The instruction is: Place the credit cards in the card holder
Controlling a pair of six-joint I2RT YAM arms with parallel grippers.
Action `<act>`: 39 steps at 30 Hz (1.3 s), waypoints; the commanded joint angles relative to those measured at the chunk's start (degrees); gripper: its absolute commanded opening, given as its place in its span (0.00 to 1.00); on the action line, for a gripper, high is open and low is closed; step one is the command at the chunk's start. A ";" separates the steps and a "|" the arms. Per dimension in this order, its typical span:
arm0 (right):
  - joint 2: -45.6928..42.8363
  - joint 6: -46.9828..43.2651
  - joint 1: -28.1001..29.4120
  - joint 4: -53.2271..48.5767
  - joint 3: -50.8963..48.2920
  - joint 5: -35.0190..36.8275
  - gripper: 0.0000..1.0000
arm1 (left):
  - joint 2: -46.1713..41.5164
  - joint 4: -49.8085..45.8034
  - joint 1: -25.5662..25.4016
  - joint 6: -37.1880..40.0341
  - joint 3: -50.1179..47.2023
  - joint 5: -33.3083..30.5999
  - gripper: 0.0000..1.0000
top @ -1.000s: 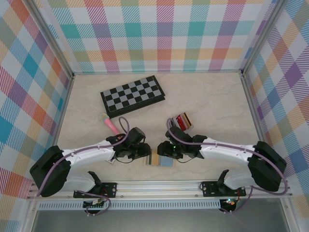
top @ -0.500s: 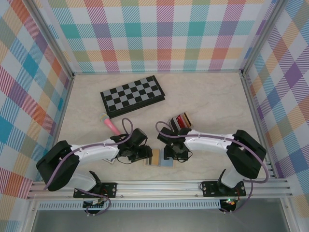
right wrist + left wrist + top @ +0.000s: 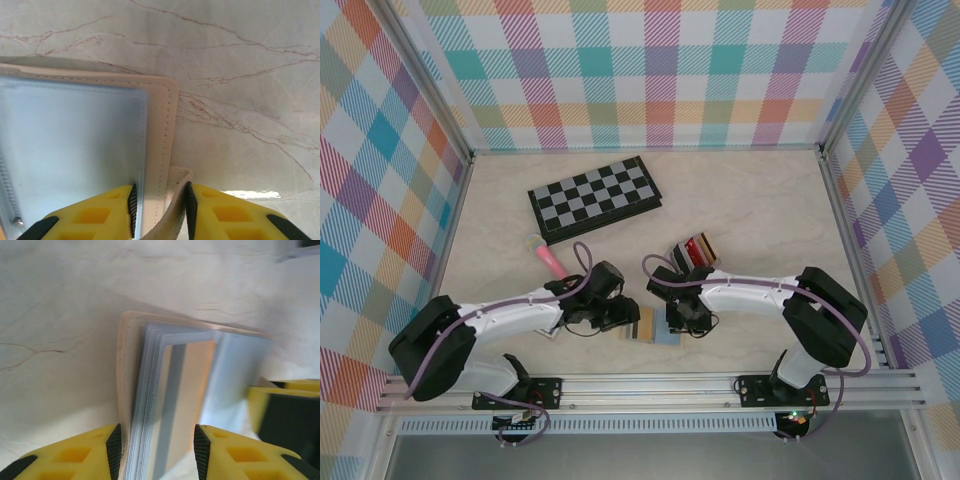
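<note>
Partly done, seemingly: some cards [image 3: 694,247] upright in holder [image 3: 711,259]; orange card [image 3: 186,400] remaining in wallet [image 3: 161,125], straddled by left pincer [image 3: 156,436]; right pincer [image 3: 160,194] nipping wallet's tab [image 3: 175,202].

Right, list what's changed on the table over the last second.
The right arm swung its elbow in toward the middle, and the right hand now pinches the right edge of the tan wallet. The left hand barely shifted and straddles the wallet's clear sleeves. The wallet, chessboard and card holder stayed put.
</note>
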 commanded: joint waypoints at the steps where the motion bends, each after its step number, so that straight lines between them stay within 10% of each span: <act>1: -0.99 1.03 0.25 3.10 -1.80 -0.65 0.31 | -3.06 5.04 0.16 0.03 1.51 3.60 0.43; 17: -13.36 3.93 -1.72 -0.80 -7.74 1.72 0.35 | 8.55 8.33 -3.69 2.85 9.80 8.91 0.42; 39: -21.64 2.70 -3.79 -0.62 -11.05 -0.79 0.16 | 12.60 1.27 -5.81 5.22 13.59 3.41 0.38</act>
